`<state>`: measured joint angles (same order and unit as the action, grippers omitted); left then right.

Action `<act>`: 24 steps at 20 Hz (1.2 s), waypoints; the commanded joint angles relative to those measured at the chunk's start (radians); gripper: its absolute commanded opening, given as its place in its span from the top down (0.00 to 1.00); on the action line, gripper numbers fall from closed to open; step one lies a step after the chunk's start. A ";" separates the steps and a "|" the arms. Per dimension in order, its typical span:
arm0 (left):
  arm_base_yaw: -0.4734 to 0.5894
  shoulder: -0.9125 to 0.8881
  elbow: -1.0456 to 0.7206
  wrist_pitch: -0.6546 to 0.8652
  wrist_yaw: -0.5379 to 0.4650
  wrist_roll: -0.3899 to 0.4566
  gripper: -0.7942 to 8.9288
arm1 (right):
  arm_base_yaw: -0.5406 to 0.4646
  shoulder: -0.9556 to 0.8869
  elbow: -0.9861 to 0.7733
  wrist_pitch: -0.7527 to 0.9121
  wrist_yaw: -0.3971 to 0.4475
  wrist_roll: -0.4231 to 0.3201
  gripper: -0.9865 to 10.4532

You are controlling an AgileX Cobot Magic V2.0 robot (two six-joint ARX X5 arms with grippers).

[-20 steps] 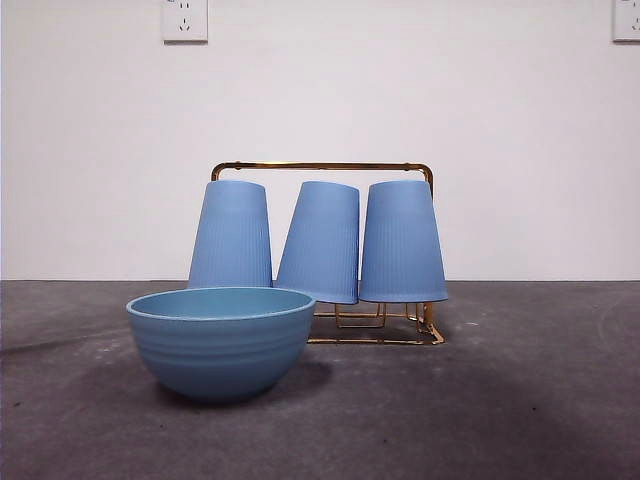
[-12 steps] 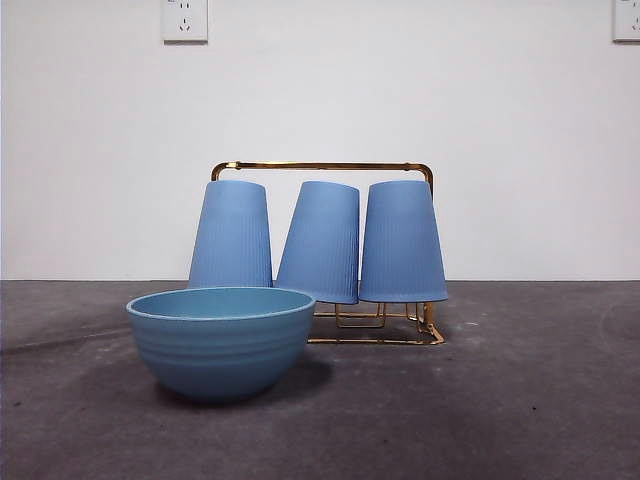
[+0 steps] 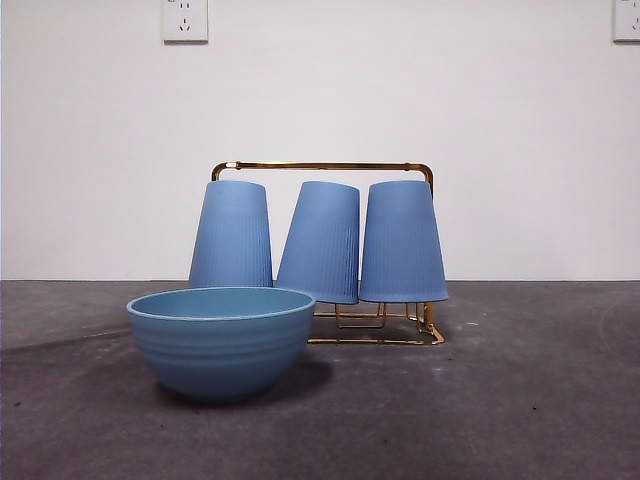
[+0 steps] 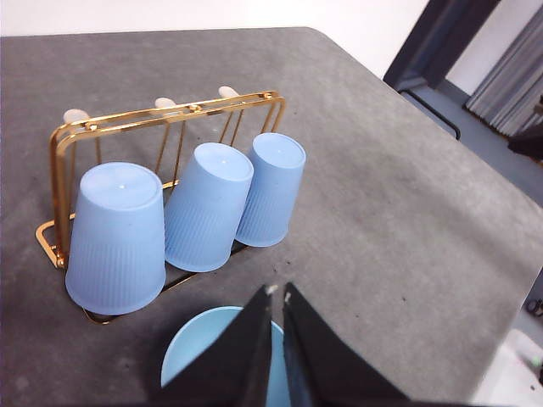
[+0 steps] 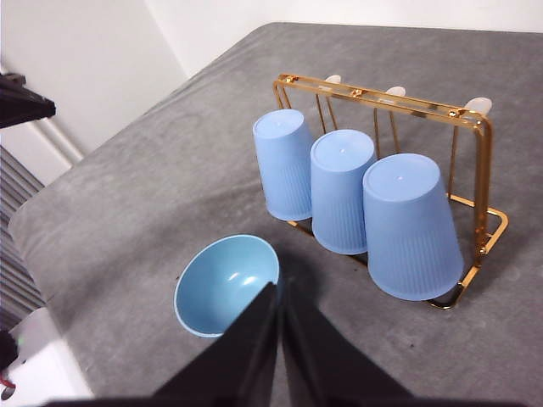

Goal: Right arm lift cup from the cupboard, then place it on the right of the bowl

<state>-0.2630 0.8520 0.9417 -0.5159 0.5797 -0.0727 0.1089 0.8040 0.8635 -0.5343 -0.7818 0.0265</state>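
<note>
Three ribbed light-blue cups hang upside down on the gold wire cupboard (image 3: 322, 167): left cup (image 3: 232, 235), middle cup (image 3: 322, 242), right cup (image 3: 402, 242). The wide light-blue bowl (image 3: 221, 340) stands in front of the rack, left of centre. My right gripper (image 5: 278, 292) is shut and empty, high above the table, with the bowl (image 5: 226, 284) and the rack (image 5: 477, 161) below it. My left gripper (image 4: 277, 295) is shut and empty, also high, off to the side of the bowl (image 4: 212, 352) and the cups (image 4: 209, 208). Neither arm shows in the front view.
The grey table (image 3: 520, 400) stretches right of the bowl and rack. A white wall with two sockets (image 3: 185, 20) stands behind. The table's edges show in both wrist views (image 4: 475, 136).
</note>
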 commanded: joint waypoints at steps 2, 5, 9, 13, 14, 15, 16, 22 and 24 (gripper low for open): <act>-0.005 0.007 0.016 0.016 0.006 0.037 0.86 | 0.012 0.005 0.019 0.009 0.006 -0.019 0.79; -0.005 0.007 0.016 0.014 0.000 0.035 0.68 | 0.013 0.005 0.019 0.009 0.031 0.000 0.60; -0.005 0.007 0.016 0.014 -0.001 0.027 0.32 | 0.013 0.005 0.019 0.009 0.049 0.022 0.45; -0.006 0.007 0.016 0.014 -0.001 0.027 0.27 | 0.016 0.006 0.019 0.014 0.048 0.042 0.45; -0.006 0.007 0.016 0.014 0.000 0.027 0.27 | 0.020 0.006 0.019 0.018 0.049 0.042 0.45; -0.006 0.007 0.016 0.014 0.000 0.027 0.27 | 0.025 0.010 0.019 0.025 0.050 0.042 0.45; -0.006 0.007 0.016 0.014 0.000 0.027 0.27 | 0.031 0.014 0.019 0.033 0.051 0.041 0.45; -0.006 0.002 0.016 0.008 0.000 0.027 0.27 | 0.103 0.091 0.019 0.118 0.173 0.018 0.45; -0.006 -0.003 0.016 0.001 0.000 0.027 0.27 | 0.137 0.142 0.019 0.158 0.222 0.006 0.45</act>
<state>-0.2649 0.8482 0.9417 -0.5205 0.5777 -0.0486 0.2325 0.9211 0.8650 -0.3931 -0.5755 0.0486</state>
